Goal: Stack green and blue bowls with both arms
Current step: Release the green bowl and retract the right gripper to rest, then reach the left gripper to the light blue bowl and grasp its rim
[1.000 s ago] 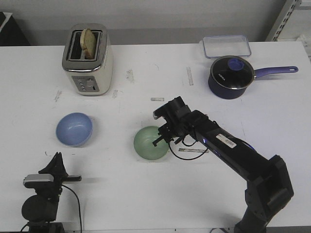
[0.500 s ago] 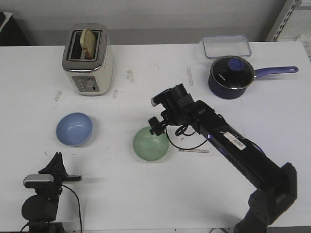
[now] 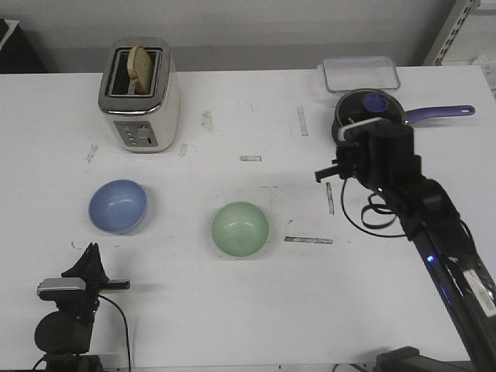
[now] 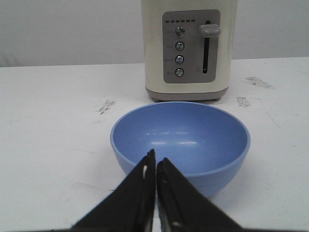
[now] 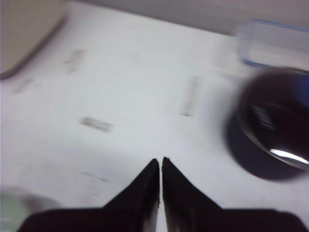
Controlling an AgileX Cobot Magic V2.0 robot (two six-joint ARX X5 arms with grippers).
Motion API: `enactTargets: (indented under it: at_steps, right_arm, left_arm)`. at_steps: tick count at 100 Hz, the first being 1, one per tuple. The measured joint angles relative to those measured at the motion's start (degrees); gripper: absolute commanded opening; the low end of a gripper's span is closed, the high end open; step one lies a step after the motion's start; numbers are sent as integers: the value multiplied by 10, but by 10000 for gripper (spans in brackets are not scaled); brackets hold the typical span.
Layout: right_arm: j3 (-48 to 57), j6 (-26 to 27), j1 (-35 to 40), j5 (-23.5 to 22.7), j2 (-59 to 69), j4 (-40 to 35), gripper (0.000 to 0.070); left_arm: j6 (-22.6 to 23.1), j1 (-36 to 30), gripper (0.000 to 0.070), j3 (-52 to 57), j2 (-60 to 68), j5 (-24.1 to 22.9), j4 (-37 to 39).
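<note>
The pale green bowl (image 3: 240, 229) stands upright on the table near the middle, and a blurred edge of it shows in the right wrist view (image 5: 10, 209). The light blue bowl (image 3: 118, 206) stands upright to its left, well apart from it. My left gripper (image 3: 91, 253) is low at the front left, shut and empty, with its tips (image 4: 156, 162) just short of the blue bowl's (image 4: 193, 140) near rim. My right gripper (image 3: 325, 173) is raised to the right of the green bowl, in front of the saucepan, shut and empty (image 5: 160, 163).
A cream toaster (image 3: 139, 94) with toast stands behind the blue bowl (image 4: 189, 48). A dark navy saucepan (image 3: 370, 116) with a purple handle and a clear lidded box (image 3: 362, 74) stand at the back right. Tape strips (image 3: 308, 239) mark the table.
My right gripper has left the green bowl's right rim and swung right and back toward the saucepan. The green bowl stays on the table. The left arm has not moved.
</note>
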Motion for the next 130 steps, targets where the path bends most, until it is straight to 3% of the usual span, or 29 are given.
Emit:
enactTargets:
  at_steps: [26,47,76,92,113,130]
  right_arm:
    - [-254,0,-88,35,-214,81,0]
    - [-429,0,-101,40,-389,129,0]
    - [-511,0,-101,41,-556,141,0]
    - [-520,0,-101,40,-568,142,0]
    - [-520,0,-101,40,-568,142,0]
    - [-520,0,-101,41,-568,142,0]
  left_arm:
    - [0,0,1,0,0,0,-9]
    - [0,0,1,0,0,0,-9]
    - [-20,0,0,0,0,-3,-4]
    - [-29,0,1,10,1,-11,35]
    - [-18,0,0,184,83,-15,-12]
    - [-16,0,0,383,224,-15,-110]
